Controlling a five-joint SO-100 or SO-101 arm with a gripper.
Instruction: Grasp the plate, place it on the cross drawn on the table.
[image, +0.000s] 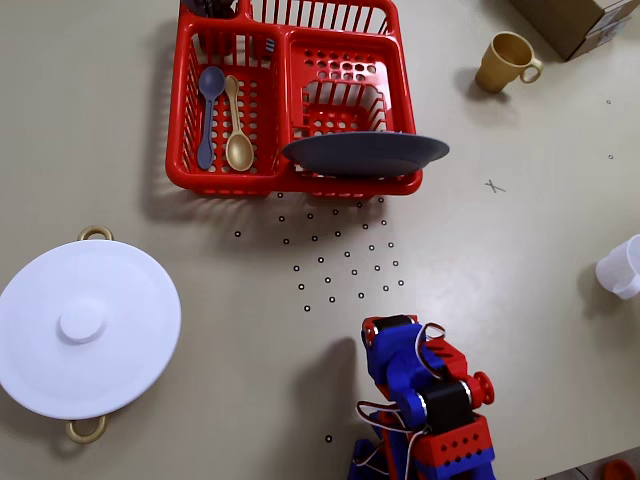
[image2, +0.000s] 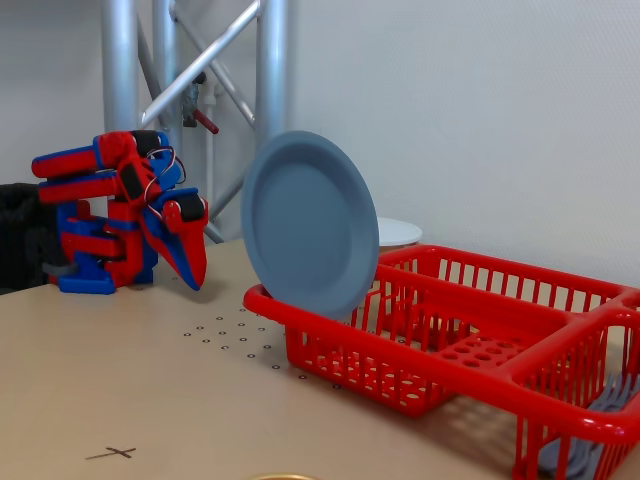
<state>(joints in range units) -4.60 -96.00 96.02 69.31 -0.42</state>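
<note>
Beige table (image: 520, 270) with a red rack (image: 290, 95) at the far side, plate (image2: 308, 225) standing on edge in the rack's near compartment, folded arm's gripper (image2: 192, 268) well apart near the dots, jaws pressed together, empty, cross (image: 494, 186) bare right of rack.

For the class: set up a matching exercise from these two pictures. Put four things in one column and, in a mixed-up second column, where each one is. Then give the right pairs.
Things:
1. plate
2. cross
3. white lid
4. two spoons

Places:
A. lying in the red rack's left compartment, overhead view
B. standing on edge, leaning at the rack's near rim
C. over a pot with gold handles, far left of the overhead view
D. drawn on the bare table, right of the rack in the overhead view

Pairs: 1-B, 2-D, 3-C, 4-A
</note>
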